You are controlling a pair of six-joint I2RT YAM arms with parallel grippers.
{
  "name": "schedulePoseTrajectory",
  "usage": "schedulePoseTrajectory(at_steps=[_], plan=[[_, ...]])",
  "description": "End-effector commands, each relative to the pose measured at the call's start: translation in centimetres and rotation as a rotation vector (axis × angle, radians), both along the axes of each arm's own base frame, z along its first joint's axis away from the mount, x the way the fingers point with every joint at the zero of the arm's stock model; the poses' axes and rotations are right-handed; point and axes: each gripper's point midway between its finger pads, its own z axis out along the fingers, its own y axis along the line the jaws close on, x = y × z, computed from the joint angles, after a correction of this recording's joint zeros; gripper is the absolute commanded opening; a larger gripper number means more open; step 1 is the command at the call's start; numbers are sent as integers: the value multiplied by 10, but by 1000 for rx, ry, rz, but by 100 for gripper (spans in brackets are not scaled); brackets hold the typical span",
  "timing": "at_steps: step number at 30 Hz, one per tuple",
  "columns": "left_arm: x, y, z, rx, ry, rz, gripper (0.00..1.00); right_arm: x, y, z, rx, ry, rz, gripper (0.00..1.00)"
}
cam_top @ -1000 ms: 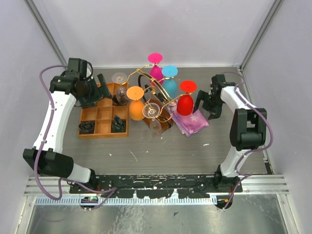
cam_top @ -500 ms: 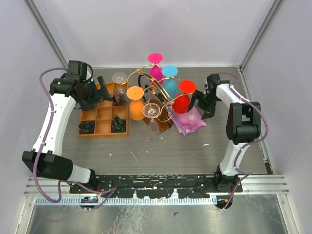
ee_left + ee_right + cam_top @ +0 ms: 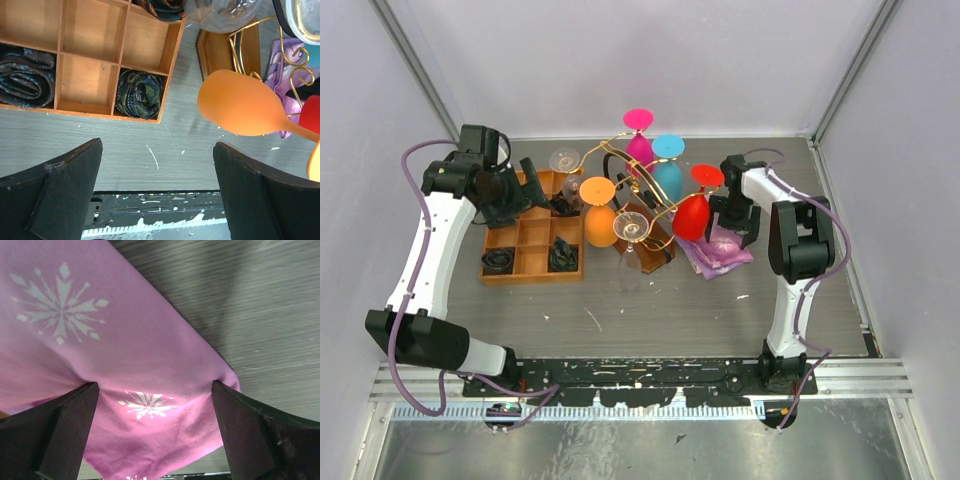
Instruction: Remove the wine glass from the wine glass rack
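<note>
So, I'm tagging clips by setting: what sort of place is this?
Likely a robot test booth: blank white walls box in a grey table, and two arms are bolted to its near rail.

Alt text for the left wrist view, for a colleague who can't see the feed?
The left tool stands open over the grey table, an orange wine glass just ahead of one finger. Beyond are a wooden tray holding rolled dark cloths and the gold wire rack.
</note>
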Motion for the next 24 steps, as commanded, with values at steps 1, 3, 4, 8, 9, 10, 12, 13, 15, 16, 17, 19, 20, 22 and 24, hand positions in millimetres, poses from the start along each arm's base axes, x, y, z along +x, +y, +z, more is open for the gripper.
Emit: schedulePoseTrajectory(at_steps=[1,3,4,8,9,10,12,13,15,16,17,19,20,22,24], plan=[[-4,4,15,11,-41,-3,99,-10,-65,-15,-180,60,-91,100],[-5,5,17,16,-43,-4,99,-12,-90,-16,-188,68,-148,100],[-5,6,17,20,-44,-4,99,-13,-104,-15,-209,68,-173,100],[-5,7,18,26,-46,-5,99,-16,-168,-2,-323,72,-296,100],[-5,7,18,25,-42,-4,99,-16,-181,4,-356,65,-331,100],[-5,7,18,25,-41,-4,99,-16,-193,12,-398,55,-354,100],[-5,10,17,37,-41,0,99,-7,-203,36,-449,-9,-385,100],[-5,13,17,56,-45,8,99,0,-201,53,-444,-70,-390,100],[-3,22,12,98,-44,37,99,15,-187,85,-441,-186,-365,100],[-1,27,6,115,-34,54,99,22,-175,96,-411,-236,-343,100],[0,31,-2,120,-14,72,99,29,-160,102,-340,-277,-327,100],[2,34,-21,95,50,97,99,39,-125,99,-142,-306,-286,100],[3,36,-31,87,82,109,99,41,-110,94,-64,-300,-266,100],[4,42,-49,97,134,134,99,42,-92,79,22,-269,-235,100],[6,50,-64,100,166,161,99,40,-80,63,87,-232,-209,100]])
